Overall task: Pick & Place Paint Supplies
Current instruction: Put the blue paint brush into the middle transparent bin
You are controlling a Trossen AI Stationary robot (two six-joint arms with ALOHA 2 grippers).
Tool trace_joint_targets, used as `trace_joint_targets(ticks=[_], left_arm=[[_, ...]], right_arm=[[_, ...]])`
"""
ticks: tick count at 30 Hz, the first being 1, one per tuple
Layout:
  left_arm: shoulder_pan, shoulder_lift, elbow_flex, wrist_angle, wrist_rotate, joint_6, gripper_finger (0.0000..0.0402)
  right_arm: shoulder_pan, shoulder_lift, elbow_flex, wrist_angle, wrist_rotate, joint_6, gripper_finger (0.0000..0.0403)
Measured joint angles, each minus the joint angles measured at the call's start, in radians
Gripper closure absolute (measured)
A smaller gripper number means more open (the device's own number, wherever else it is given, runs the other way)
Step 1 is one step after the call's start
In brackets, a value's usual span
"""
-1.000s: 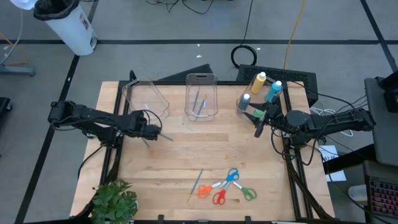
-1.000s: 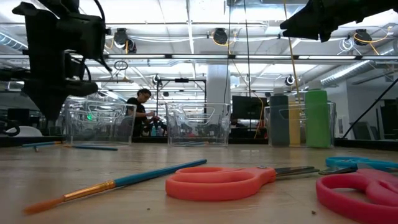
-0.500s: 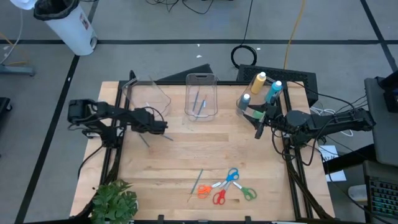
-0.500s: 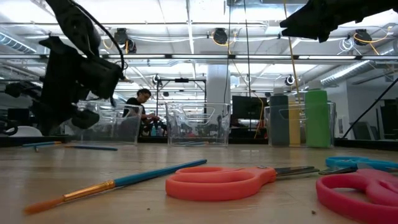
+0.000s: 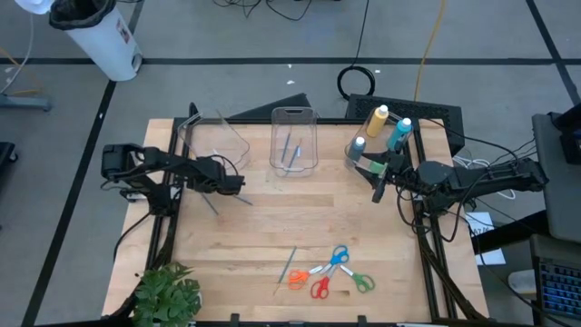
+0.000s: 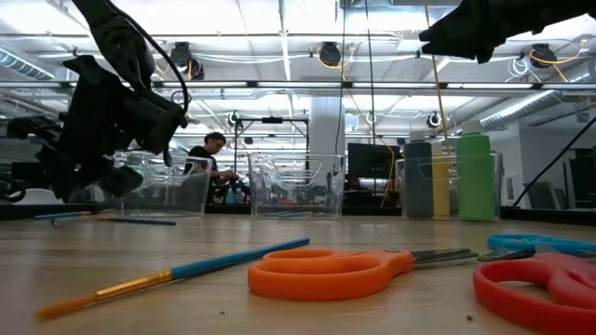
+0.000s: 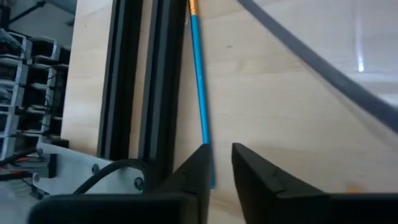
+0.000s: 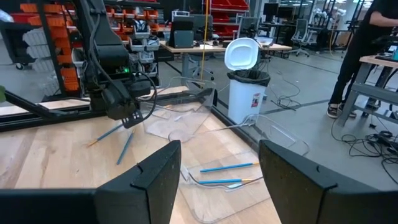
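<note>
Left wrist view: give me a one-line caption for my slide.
Left gripper, fingers slightly apart, poised over a blue-handled brush lying on the wooden table.

No lettering, label, brand, number or sign can be read in any view

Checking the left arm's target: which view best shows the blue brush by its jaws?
Left wrist view: the blue brush lies on the wood, its end beside the left gripper. High view shows it tiny; low view, distant.
</note>
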Motion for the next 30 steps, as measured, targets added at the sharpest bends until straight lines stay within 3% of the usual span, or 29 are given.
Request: trace_joint_targets(ticks=[6, 11, 16, 30], left_arm=[[0.013, 0.018, -0.046, 0.056, 0.009, -0.017, 0.0285], [0.075, 0.021, -0.125, 0.188, 0.026, -0.022, 0.0286], [0.077, 0.031, -0.139, 0.173, 0.013, -0.043, 0.0286], [0.148, 0.016, -0.135, 0.213, 0.049, 0.197, 0.0298]], right_arm=[[0.0, 0.0, 0.0, 0.0, -0.001, 0.002, 0.0193], [0.002, 0.0, 0.0, 0.0, -0.008, 0.003, 0.0193], [0.017, 0.002, 0.0, 0.008, -0.024, 0.005, 0.0193], [0.022, 0.003, 0.0, 0.016, -0.027, 0.002, 0.0193]])
